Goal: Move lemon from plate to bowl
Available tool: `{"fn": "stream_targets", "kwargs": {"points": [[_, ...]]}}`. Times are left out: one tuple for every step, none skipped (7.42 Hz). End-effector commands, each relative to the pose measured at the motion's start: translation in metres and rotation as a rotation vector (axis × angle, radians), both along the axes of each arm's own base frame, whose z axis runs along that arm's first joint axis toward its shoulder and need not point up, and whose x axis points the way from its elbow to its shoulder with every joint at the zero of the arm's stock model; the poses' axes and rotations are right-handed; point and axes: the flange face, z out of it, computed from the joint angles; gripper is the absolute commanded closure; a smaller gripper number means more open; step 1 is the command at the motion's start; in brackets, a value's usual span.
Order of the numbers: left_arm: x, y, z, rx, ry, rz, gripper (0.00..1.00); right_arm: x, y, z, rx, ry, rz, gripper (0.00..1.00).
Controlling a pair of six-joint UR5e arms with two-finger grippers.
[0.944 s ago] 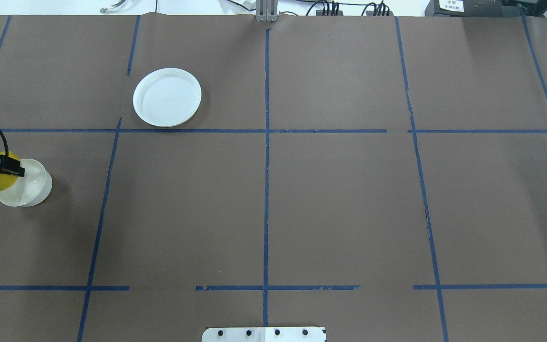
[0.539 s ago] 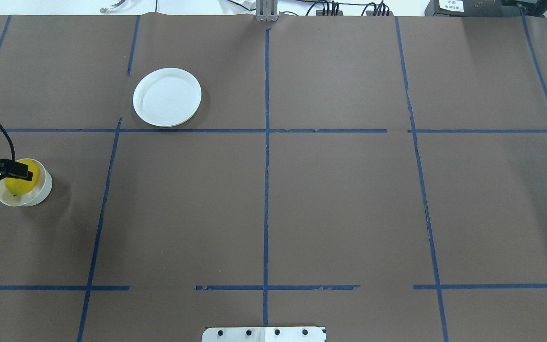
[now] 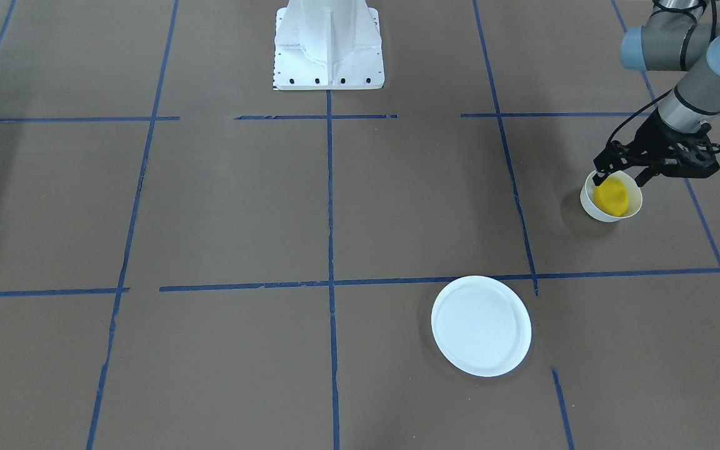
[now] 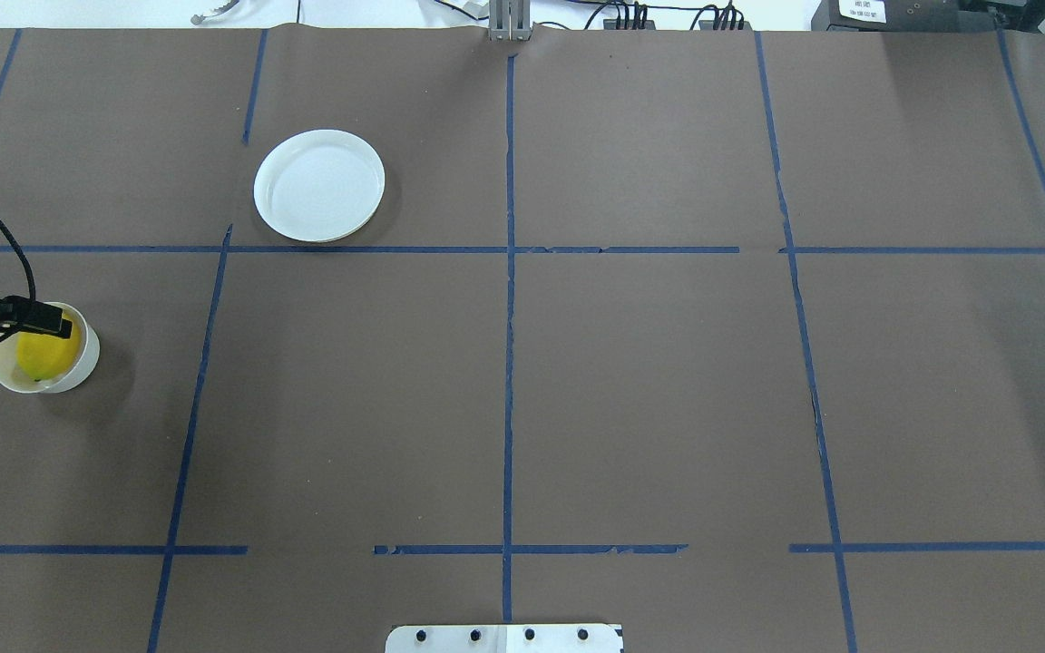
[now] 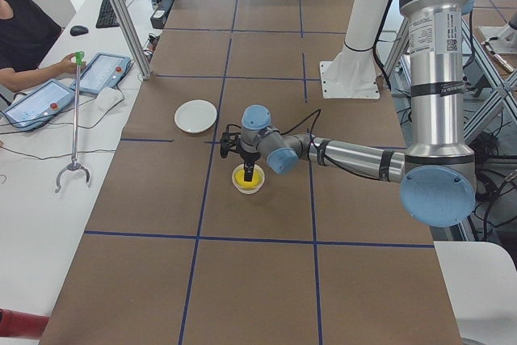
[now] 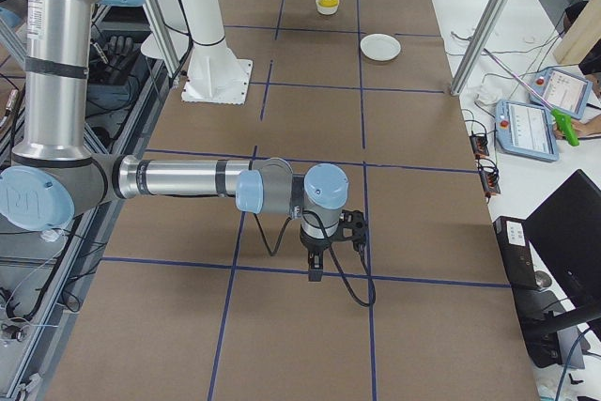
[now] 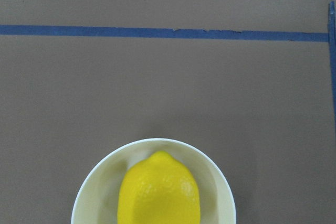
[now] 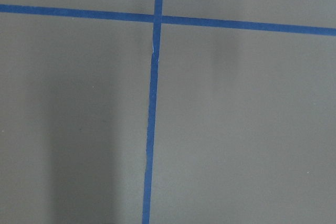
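The yellow lemon [image 3: 611,195] lies inside the small white bowl [image 3: 588,203] at the table's left end. It also shows in the overhead view [image 4: 40,356] and in the left wrist view [image 7: 159,192], where the bowl's rim [image 7: 100,182] rings it. My left gripper [image 3: 619,181] hangs just above the bowl, open, one finger on each side of the lemon and apart from it. The flat white plate [image 3: 482,326] [image 4: 318,186] lies empty further along the table. My right gripper [image 6: 315,274] points down at bare table at the other end; I cannot tell whether it is open or shut.
Brown paper with a blue tape grid covers the table. The white robot base [image 3: 329,47] stands at the robot's edge. In the exterior left view an operator [image 5: 24,34], tablets [image 5: 101,72] and a grabber stick [image 5: 74,119] are on a side bench.
My left gripper carried the lemon from the bowl's edge to over its middle and opened. The lemon dropped and now rests in the bowl.
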Motion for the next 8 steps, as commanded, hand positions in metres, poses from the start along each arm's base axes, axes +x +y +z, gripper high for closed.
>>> {"fn": "stream_targets", "kwargs": {"points": [[-0.027,-0.025,-0.009,0.089,-0.036,0.103,0.0,0.0,0.0,0.0,0.0,0.0,0.0,0.0],[-0.062,-0.051,-0.018,0.104,-0.057,0.114,0.0,0.0,0.0,0.0,0.0,0.0,0.0,0.0],[-0.092,-0.065,-0.017,0.135,-0.072,0.167,0.0,0.0,0.0,0.0,0.0,0.0,0.0,0.0],[-0.127,-0.07,-0.009,0.138,-0.078,0.18,0.0,0.0,0.0,0.0,0.0,0.0,0.0,0.0],[-0.161,-0.07,0.0,0.09,-0.052,0.151,0.0,0.0,0.0,0.0,0.0,0.0,0.0,0.0],[-0.196,-0.068,0.013,0.046,-0.059,0.112,0.0,0.0,0.0,0.0,0.0,0.0,0.0,0.0],[-0.229,-0.068,0.041,0.016,-0.071,0.085,0.0,0.0,0.0,-0.001,0.001,0.0,0.0,0.0],[-0.249,-0.065,0.066,-0.009,-0.073,0.073,0.0,0.0,0.0,0.0,0.0,0.0,0.0,0.0]]}}
